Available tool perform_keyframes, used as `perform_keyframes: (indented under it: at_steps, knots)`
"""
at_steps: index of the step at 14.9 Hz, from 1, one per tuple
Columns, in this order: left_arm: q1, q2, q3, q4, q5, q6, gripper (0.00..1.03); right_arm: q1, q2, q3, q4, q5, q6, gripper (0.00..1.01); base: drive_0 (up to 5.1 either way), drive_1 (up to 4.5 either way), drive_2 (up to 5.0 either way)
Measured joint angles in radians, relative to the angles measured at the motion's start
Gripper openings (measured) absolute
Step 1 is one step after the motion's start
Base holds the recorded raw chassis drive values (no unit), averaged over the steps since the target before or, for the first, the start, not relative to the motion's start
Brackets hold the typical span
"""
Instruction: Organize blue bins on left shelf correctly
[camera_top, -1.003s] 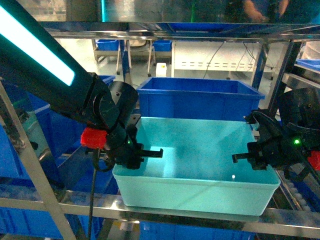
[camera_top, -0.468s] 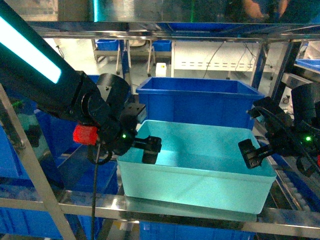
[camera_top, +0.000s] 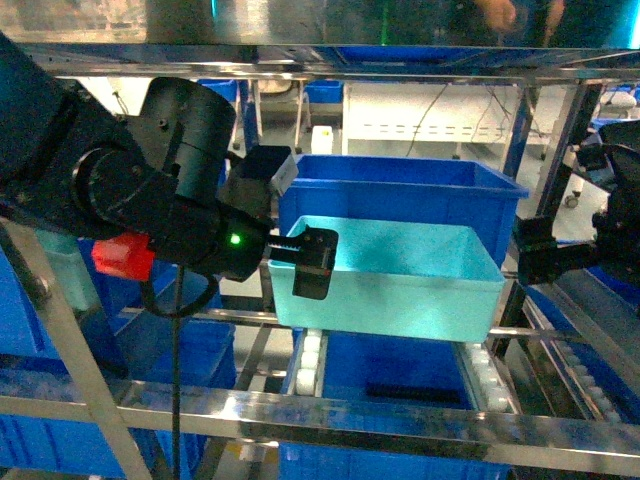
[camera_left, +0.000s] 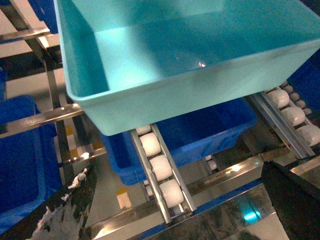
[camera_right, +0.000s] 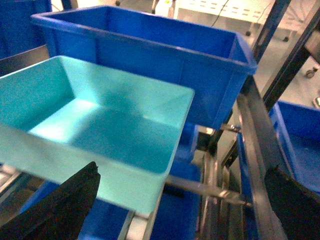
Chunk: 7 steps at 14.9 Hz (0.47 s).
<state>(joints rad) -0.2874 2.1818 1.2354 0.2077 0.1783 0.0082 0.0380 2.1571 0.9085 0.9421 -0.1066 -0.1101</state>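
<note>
Placement looks to be the step in hand: the light turquoise bin (camera_top: 390, 275) sits on the roller lane (camera_left: 159, 169) of the left shelf (camera_top: 330, 410), its far end close up to the dark blue bin (camera_top: 400, 195) behind it, though I cannot tell whether the two touch. The left gripper (camera_top: 310, 262) hangs at the bin's near left corner, and the wrist view shows its fingers (camera_left: 65, 210) spread wide below the rim, gripping nothing. The right gripper (camera_top: 545, 262) stands just off the bin's right wall, fingers (camera_right: 55, 205) likewise wide apart and empty. From here the bin seems released rather than carried, resting on the white rollers with its front edge well behind the lower rail. I'd judge the next move calls for either a gentle push on the front wall to seat it squarely against the blue one, or drawing both arms clear of the steel posts without knocking the rim. More blue tubs (camera_top: 40, 290) wait on the levels to the left and below.
</note>
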Motion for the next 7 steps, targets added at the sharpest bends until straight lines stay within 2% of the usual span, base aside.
perform_keyframes:
  at_steps: [2, 5, 7]
  knots:
    - [-0.001, -0.04, -0.061, 0.029, -0.003, -0.001, 0.98, -0.002, -0.019, -0.06, 0.028, -0.006, 0.016, 0.98, 0.0, 0.0, 0.0]
    - [-0.001, -0.086, -0.142, 0.078, -0.023, 0.0, 0.98, -0.014, -0.036, -0.13, 0.064, -0.034, 0.021, 0.98, 0.0, 0.0, 0.0]
    - [0.0, -0.16, -0.298, 0.164, -0.068, 0.004, 0.98, -0.049, -0.083, -0.261, 0.169, -0.068, 0.026, 0.98, 0.0, 0.0, 0.0]
